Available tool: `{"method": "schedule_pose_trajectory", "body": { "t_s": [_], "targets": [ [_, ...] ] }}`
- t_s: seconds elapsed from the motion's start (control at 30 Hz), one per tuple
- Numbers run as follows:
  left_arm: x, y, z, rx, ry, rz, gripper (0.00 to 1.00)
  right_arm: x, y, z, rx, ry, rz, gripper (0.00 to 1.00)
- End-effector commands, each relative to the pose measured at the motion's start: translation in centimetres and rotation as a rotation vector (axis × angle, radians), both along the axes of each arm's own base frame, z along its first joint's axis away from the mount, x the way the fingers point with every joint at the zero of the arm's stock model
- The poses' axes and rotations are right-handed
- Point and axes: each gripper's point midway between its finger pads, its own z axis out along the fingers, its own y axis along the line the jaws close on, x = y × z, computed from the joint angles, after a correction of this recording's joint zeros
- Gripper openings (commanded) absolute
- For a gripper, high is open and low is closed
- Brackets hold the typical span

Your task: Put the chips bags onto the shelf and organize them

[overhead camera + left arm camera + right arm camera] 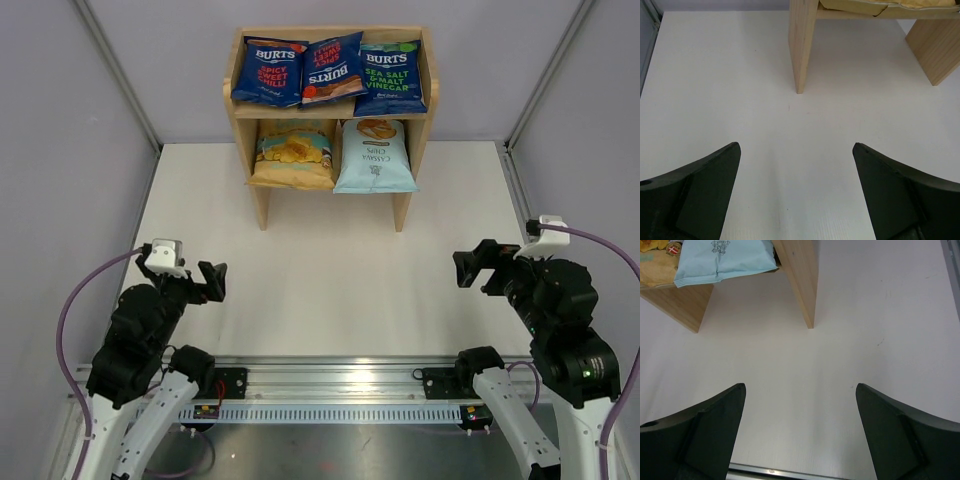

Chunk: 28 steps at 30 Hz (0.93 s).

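Note:
The wooden shelf [415,170] stands at the back of the table. Its upper tier holds three dark blue BURTS bags: the left one [268,72], the middle one [333,68], the right one [391,78]. The lower tier holds the yellow-and-teal bag [292,152] and the pale blue cassava bag [374,157]. My left gripper [213,281] is open and empty at the near left, far from the shelf. My right gripper [470,268] is open and empty at the near right. The cassava bag [722,260] shows at the top left of the right wrist view.
Grey walls enclose the white table [330,270] at the back and sides. A metal rail [330,385] runs along the near edge between the arm bases. The shelf's side panels show in the left wrist view [802,45] and the right wrist view [800,275].

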Motion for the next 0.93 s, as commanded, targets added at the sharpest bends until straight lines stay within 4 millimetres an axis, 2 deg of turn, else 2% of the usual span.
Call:
{"method": "schedule_pose_trajectory", "body": {
  "t_s": [0.0, 0.07, 0.17, 0.27, 0.6, 0.9],
  "targets": [
    [0.8, 0.4, 1.9, 0.000, -0.125, 0.020, 0.99, 2.2, 0.6, 0.5, -0.003, -0.071, 0.017, 0.99],
    [0.7, 0.3, 1.8, 0.001, -0.131, 0.014, 0.99, 2.9, 0.5, 0.3, -0.011, -0.079, 0.008, 1.00],
    [0.6, 0.6, 1.2, -0.002, -0.115, 0.029, 0.99, 3.7, -0.3, -1.3, -0.016, -0.052, -0.045, 0.99],
    [0.3, 0.2, 1.4, -0.007, -0.129, -0.001, 0.99, 3.9, 0.0, -1.8, -0.005, -0.068, -0.038, 1.00],
    [0.2, 0.2, 1.3, -0.007, -0.134, -0.001, 0.99, 3.5, -0.3, -2.1, 0.011, -0.093, -0.057, 1.00],
    [0.4, 0.2, 1.1, -0.003, -0.119, 0.002, 0.99, 3.8, -0.6, -2.5, 0.028, -0.047, -0.093, 1.00]
  ]
}}
